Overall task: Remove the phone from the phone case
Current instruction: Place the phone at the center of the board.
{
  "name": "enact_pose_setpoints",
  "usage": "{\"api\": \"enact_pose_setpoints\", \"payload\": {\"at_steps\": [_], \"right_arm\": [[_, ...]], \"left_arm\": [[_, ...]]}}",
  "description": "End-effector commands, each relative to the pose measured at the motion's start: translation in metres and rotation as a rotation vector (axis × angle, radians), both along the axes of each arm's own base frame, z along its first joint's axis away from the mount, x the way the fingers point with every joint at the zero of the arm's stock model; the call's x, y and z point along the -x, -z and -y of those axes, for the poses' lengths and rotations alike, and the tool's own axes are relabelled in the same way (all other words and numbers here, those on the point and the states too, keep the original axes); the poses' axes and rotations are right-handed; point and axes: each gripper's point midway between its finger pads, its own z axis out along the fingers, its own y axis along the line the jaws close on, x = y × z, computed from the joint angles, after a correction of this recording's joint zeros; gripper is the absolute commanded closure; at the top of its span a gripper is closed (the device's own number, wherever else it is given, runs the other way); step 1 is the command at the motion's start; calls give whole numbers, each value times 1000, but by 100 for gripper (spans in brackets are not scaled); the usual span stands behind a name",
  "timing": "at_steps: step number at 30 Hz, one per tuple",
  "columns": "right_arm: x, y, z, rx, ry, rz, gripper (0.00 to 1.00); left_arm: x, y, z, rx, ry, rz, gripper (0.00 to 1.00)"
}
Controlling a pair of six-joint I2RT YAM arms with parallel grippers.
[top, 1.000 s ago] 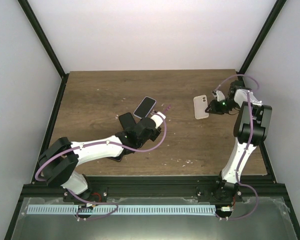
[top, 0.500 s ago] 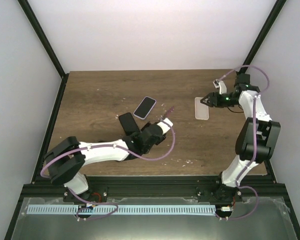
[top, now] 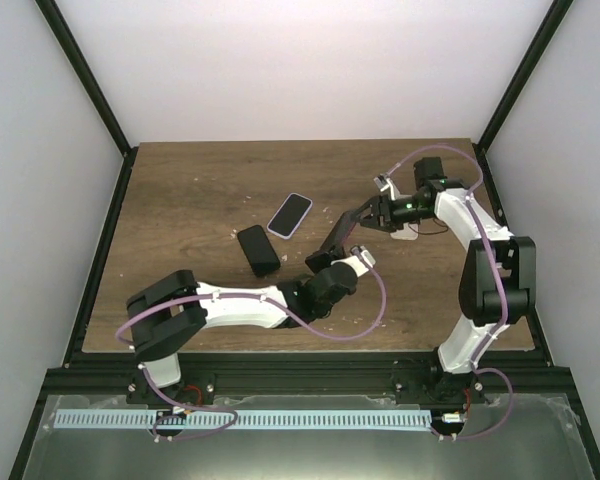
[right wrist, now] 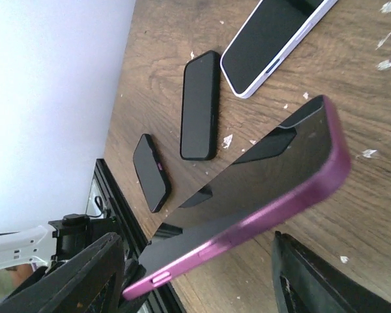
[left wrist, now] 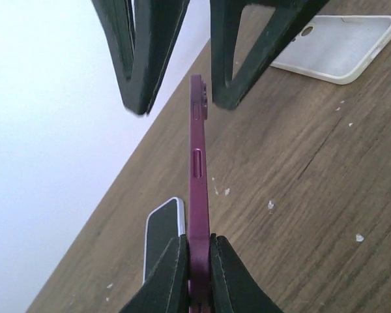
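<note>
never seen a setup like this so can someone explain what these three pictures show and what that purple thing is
Two robot arms are bolted at the near edge of a wooden table. One picture comes from a fixed camera above and behind them; the other two come from small cameras on each wrist, so each shows its own black jaws.

The left gripper is shut on a purple cased phone, holding it up edge-on above the table. The right gripper has its jaws open, standing on either side of that phone's far end without gripping it yet.

Lying flat on the table are a phone in a white case, screen up, a black phone, and an empty white phone case. The right wrist view shows one more small dark phone near the table's edge.
</note>
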Motion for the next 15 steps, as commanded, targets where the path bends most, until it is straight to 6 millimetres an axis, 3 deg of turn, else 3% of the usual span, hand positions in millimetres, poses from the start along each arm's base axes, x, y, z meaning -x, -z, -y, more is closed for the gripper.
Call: {"api": "enact_pose_setpoints", "payload": {"at_steps": [1,9,15], "right_arm": [[1,-5,-15,-52,-14,-42,38],[0,-8,-22,-115,-19,-81,45],[0,-12,-24,-145,-28,-76,68]], "left_arm": [[-3,-26,11,14,-40,103,100],[6,-27,33,-66,-22,182,100],[13,-27,42,-91,2,216,100]]}}
